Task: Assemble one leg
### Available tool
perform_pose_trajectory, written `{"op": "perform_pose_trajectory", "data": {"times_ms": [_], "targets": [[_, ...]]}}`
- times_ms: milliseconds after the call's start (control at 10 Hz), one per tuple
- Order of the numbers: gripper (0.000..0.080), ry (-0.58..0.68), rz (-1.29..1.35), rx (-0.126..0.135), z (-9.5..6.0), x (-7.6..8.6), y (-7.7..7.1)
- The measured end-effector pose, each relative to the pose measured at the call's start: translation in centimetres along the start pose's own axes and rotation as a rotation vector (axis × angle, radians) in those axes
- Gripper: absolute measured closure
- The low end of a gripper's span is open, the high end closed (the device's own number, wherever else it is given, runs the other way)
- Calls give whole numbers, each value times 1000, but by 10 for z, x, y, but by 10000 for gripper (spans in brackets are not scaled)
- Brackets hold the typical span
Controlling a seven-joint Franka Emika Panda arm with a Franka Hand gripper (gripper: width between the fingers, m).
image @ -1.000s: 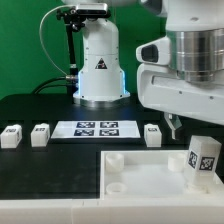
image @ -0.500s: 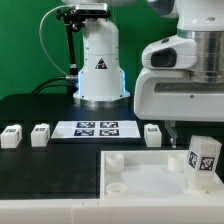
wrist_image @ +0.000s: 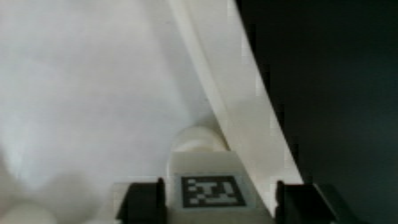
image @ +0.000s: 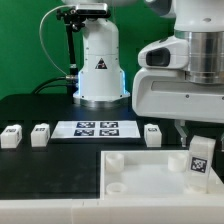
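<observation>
My gripper (image: 199,148) is shut on a white leg (image: 201,161) with a black-and-white tag. It holds the leg slightly tilted over the near right corner of the large white panel (image: 140,176), at the exterior view's right. In the wrist view the leg (wrist_image: 214,186) sits between my two dark fingers (wrist_image: 141,202), just by a round corner socket (wrist_image: 203,140) on the panel (wrist_image: 89,100). Three more legs lie on the black table: two at the exterior view's left (image: 10,135) (image: 40,133) and one near the middle (image: 152,133).
The marker board (image: 97,128) lies flat behind the panel, between the loose legs. The arm's white base (image: 98,65) stands at the back. Another round socket (image: 115,160) shows at the panel's far left corner.
My wrist has turned. The held leg stays over the panel's right corner and now leans slightly.
</observation>
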State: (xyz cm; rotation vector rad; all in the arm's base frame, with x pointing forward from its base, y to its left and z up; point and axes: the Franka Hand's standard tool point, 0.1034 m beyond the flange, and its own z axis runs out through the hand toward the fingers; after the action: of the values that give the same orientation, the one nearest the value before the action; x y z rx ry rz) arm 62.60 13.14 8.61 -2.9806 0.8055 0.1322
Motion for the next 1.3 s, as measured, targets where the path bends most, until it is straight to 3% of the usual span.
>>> {"op": "perform_pose_trajectory", "data": {"times_ms": [300, 400, 500, 600, 700, 800, 900, 1000, 1100, 1300], "targets": [[505, -25, 366, 69, 1, 5, 1], [505, -51, 539, 104, 2, 6, -2], [505, -92, 734, 158, 2, 8, -3], [505, -113, 858, 173, 2, 8, -6], [505, -112, 826, 173, 2, 8, -6], [391, -108, 780, 175, 2, 8, -6], [255, -110, 685, 155, 2, 5, -3], [255, -123, 505, 116, 0, 2, 0], [168, -86, 265, 84, -2, 4, 2], [155, -73, 94, 88, -1, 5, 4]]}}
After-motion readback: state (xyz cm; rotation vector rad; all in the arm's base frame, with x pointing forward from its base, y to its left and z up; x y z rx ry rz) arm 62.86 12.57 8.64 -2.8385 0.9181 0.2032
